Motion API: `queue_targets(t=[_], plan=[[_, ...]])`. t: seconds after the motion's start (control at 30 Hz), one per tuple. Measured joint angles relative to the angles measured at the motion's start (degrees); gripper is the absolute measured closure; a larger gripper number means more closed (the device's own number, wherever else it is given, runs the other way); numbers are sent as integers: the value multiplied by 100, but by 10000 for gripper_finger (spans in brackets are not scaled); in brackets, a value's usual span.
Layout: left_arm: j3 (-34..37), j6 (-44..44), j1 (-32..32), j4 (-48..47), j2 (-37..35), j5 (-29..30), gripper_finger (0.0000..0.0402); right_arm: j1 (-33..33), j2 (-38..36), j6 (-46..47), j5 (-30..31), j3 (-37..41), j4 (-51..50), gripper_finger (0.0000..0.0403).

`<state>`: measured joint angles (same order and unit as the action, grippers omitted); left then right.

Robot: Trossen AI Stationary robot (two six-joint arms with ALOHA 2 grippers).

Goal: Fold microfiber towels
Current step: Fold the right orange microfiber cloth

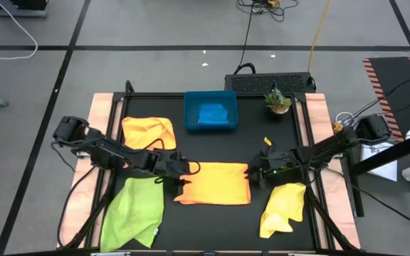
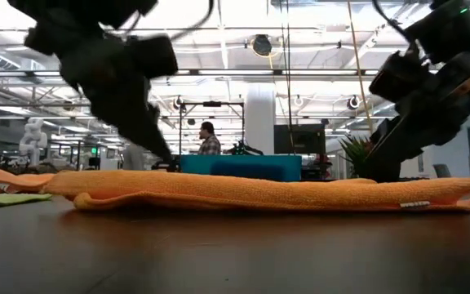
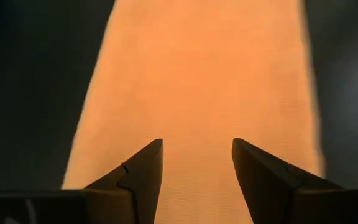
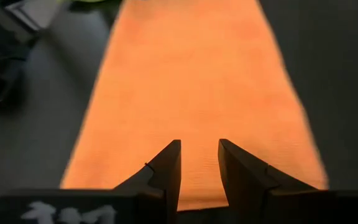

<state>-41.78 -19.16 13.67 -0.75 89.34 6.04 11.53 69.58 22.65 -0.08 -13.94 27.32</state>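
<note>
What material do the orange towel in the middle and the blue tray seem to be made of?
The orange towel looks like soft microfiber cloth, matte: the low view shows a fine nubby weave, limp folded layers and a sewn label. The blue tray looks like rigid plastic, probably, judging by its straight walls and even colour.

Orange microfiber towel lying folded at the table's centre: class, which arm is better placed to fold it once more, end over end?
Probably the left. Its open gripper sits over the folded orange microfiber towel's end; the right gripper, open narrower, sits at the opposite edge.

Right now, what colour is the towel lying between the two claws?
Orange towel; the high view shows it best.
</note>
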Motion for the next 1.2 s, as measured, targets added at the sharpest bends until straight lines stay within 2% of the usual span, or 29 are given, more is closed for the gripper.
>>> queue_targets(t=[0.37, 0.53, 0.67, 0.73, 0.83, 1.0, 1.13, 1.2], plan=[[-20, -85, -400, 31, 824, 196, 206, -691, 0, 4, 25, -12, -385, 303], [-17, -214, -520, -36, 877, 1064, 206, -859, 0, -109, 31, -12, -181, 303], [3, -149, -720, -190, 850, 2143, 206, -857, 0, -151, 4, -12, -9, 303], [0, -126, -830, -198, 847, 2362, 206, -846, 0, -138, -6, -12, -24, 303], [-101, 64, -888, -153, 651, 2046, 206, -772, 0, -94, -24, -12, -77, 303], [-365, 165, -547, 575, 397, 1230, 206, -693, -4, -165, -5, -12, -72, 303], [-503, 339, -201, 1145, 518, 1204, 206, -695, -4, -280, 309, -14, -23, 303], [-471, 178, -86, 1043, 643, 1198, 206, -717, -4, -282, 343, -14, 12, 303]])
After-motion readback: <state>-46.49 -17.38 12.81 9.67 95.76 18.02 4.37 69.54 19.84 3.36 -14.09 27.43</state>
